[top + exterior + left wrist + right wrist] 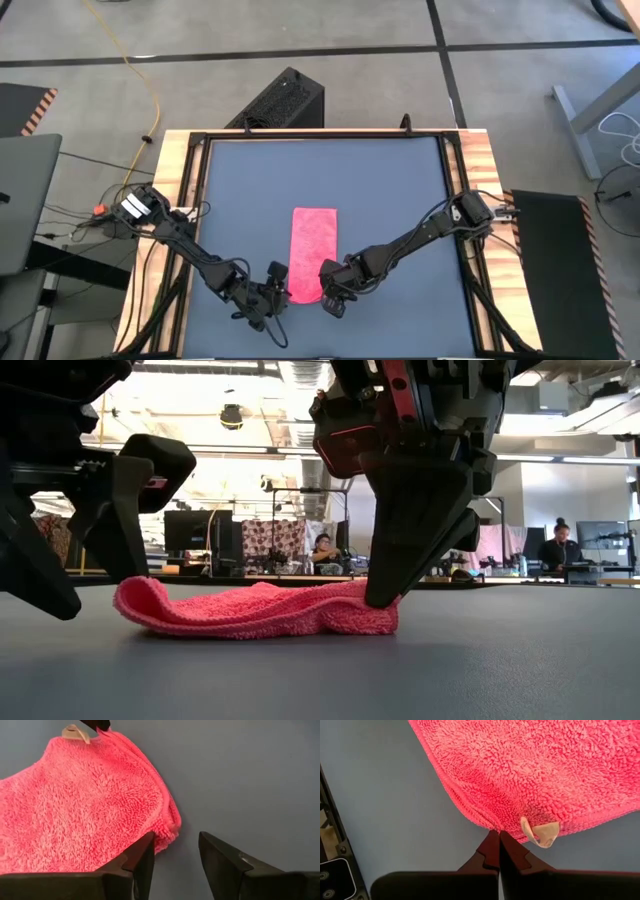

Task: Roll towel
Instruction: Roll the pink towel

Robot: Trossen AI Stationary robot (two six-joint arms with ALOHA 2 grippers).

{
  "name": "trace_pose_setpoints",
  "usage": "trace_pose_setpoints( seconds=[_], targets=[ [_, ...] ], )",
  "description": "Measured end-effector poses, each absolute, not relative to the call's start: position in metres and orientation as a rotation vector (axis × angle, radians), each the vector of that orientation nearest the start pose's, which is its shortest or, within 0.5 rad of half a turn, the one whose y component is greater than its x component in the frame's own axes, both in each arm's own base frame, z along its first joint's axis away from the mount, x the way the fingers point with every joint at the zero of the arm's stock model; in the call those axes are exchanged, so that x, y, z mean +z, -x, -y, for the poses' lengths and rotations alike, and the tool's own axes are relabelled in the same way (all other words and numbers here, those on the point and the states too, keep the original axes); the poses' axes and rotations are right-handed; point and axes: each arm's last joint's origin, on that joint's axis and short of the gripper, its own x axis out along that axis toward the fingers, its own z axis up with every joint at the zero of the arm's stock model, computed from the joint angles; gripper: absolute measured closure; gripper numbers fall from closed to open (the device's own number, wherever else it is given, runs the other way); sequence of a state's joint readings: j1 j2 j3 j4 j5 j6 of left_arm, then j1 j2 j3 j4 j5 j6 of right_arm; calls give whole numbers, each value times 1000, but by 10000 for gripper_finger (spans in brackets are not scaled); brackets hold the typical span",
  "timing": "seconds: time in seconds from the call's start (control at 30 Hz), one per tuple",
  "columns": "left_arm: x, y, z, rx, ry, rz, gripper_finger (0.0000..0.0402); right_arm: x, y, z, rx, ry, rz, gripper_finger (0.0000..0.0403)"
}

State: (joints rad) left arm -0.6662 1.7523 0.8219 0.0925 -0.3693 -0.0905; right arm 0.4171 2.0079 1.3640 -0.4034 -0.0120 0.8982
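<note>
The pink towel [314, 250] lies flat on the dark grey mat [400, 200], its long sides running near to far. My right gripper [330, 296] is at the towel's near right corner, shut on its edge beside a small pale tag [540, 832]. My left gripper [272, 298] is open at the towel's near left corner [167, 822]. One finger [142, 857] stands against that corner and the other [220, 857] over bare mat. In the low view the towel's left end [135, 600] curls up slightly. My left gripper: I cannot tell whether its inner finger touches the towel's corner. My right gripper pinches the towel's near edge [492, 822] between the tips of its two shut fingers, close to the tag. The fingers slant down from the far right. The towel stays on the mat [300, 615].
A wooden table frame [170, 160] surrounds the mat. A black box [285, 100] stands on the floor beyond the far edge. A laptop [20, 200] is at the left. People [323, 550] sit in the room behind the table.
</note>
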Motion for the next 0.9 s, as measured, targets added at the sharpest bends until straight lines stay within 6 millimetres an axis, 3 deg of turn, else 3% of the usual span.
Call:
trace_pose_setpoints(
  seconds=[0.7, 0.9],
  targets=[
    [135, -273, 184, -259, -324, -705, 257, 160, -377, -167, -102, -593, -1115, 385],
    [124, -279, 177, -270, -168, -774, 308, 160, -377, -167, -102, -593, -1115, 385]
  ],
)
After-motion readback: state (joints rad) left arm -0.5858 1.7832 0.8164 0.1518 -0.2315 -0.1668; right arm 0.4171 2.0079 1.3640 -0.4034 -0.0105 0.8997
